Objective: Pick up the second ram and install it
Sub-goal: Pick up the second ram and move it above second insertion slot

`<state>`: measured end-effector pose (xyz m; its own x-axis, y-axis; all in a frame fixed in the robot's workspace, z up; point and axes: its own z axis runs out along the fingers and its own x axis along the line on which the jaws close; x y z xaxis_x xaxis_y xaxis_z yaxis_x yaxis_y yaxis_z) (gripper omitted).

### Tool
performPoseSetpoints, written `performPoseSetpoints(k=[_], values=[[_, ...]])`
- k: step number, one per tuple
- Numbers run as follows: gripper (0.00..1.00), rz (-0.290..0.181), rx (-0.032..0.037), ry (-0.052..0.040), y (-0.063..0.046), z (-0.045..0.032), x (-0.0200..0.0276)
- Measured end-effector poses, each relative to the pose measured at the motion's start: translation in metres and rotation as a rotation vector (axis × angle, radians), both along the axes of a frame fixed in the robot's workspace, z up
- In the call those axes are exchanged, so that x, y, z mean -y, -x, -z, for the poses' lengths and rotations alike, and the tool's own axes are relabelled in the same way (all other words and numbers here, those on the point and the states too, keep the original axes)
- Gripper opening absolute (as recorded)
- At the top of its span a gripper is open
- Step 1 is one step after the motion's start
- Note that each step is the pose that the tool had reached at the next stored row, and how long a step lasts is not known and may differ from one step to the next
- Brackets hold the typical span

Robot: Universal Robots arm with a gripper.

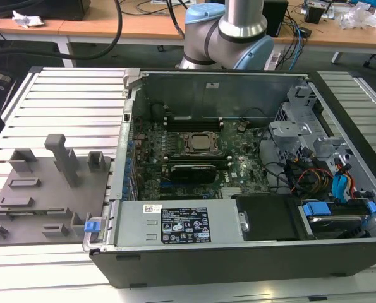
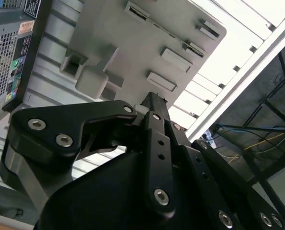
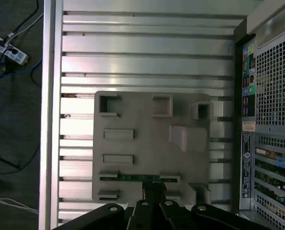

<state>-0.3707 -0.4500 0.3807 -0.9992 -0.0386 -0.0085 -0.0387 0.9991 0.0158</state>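
Ram number two is not yet lifted. The second ram [image 3: 132,177], a thin green stick, stands on its long side along one edge of the grey plastic tray [image 3: 152,143], between two small holders at its ends. The gripper [image 3: 154,186] hangs over this tray and apart from it, its fingers pressed together with nothing between them. In the first wrist view its tip sits just beside the stick.

Two flat blocks [image 3: 118,134] sit on the tray just inward of the stick, and a tall post [image 1: 64,158] rises near the tray's middle. An open computer case [image 1: 238,268] stands just beside the tray, both on a slatted aluminium table [image 1: 74,95]. The arm [image 1: 229,31] rises beyond the case from the tray.
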Motion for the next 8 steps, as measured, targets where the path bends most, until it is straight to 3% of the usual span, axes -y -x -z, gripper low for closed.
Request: performPoseSetpoints(k=[8], values=[[0.11, -0.199, 0.0000, 0.0000, 0.0000, 0.0000, 0.0000]])
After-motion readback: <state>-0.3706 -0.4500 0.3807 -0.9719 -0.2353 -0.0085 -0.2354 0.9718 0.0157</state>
